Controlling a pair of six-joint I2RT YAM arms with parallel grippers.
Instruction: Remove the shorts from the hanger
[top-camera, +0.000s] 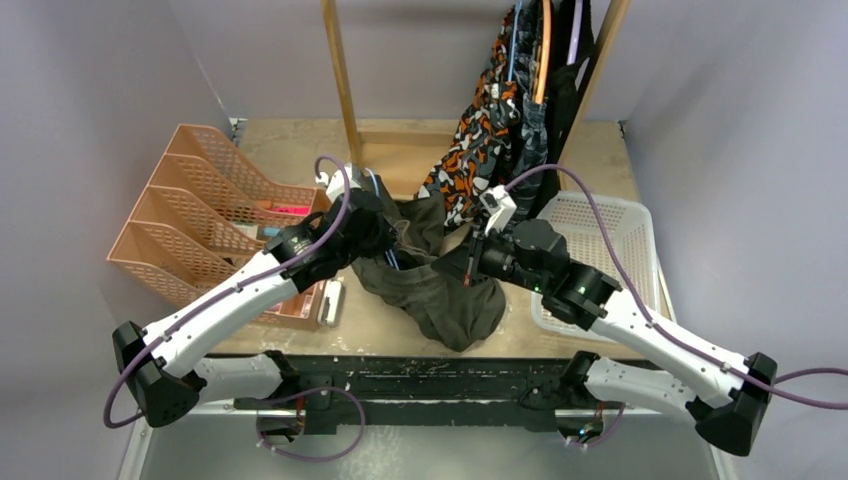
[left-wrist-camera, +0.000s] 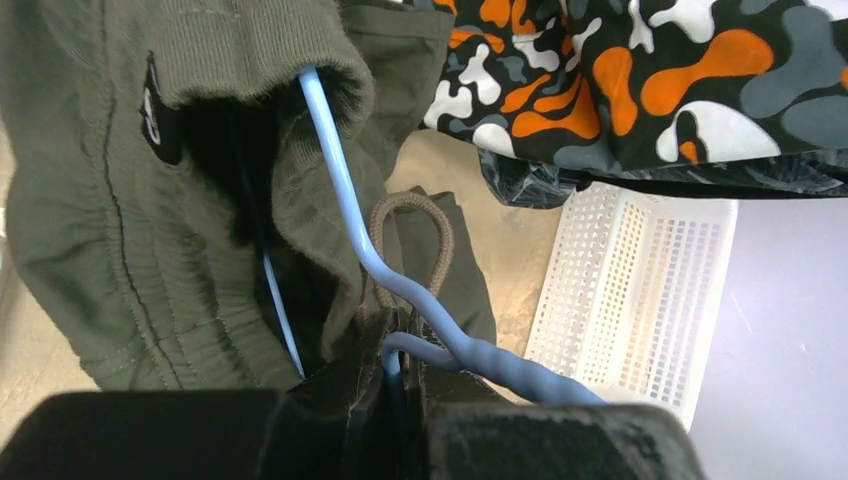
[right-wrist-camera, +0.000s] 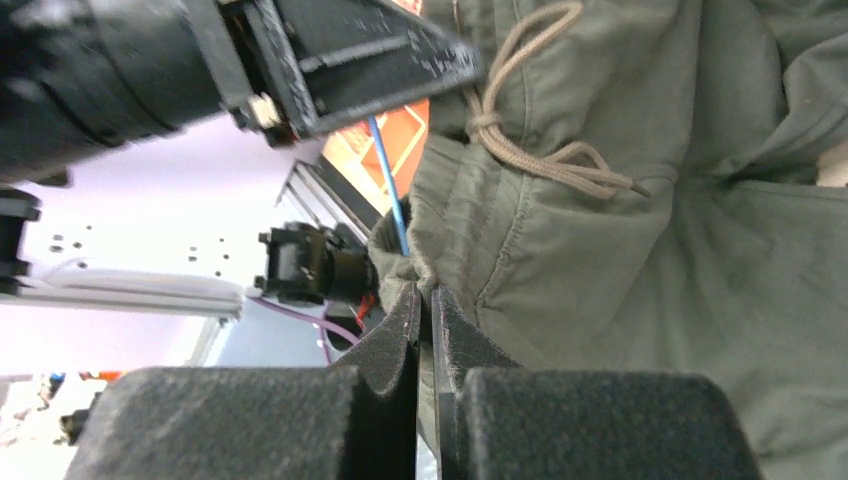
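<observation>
The olive green shorts (top-camera: 440, 290) hang between my two grippers over the table, still threaded on a light blue wire hanger (left-wrist-camera: 340, 190). My left gripper (top-camera: 385, 235) is shut on the hanger's wire near its twisted neck (left-wrist-camera: 405, 345). My right gripper (top-camera: 465, 262) is shut on the waistband edge of the olive shorts (right-wrist-camera: 425, 295), beside the hanger wire (right-wrist-camera: 390, 190). The orange-black-white camouflage shorts (top-camera: 475, 150), the dark grey-blue camouflage shorts (top-camera: 530, 130) and the black shorts (top-camera: 565, 90) hang on the wooden rack behind.
A white perforated basket (top-camera: 610, 240) stands on the table at the right. Orange mesh file trays (top-camera: 200, 210) stand at the left. The wooden rack's post (top-camera: 340, 70) rises at the back centre. A small white object (top-camera: 330, 300) lies near the trays.
</observation>
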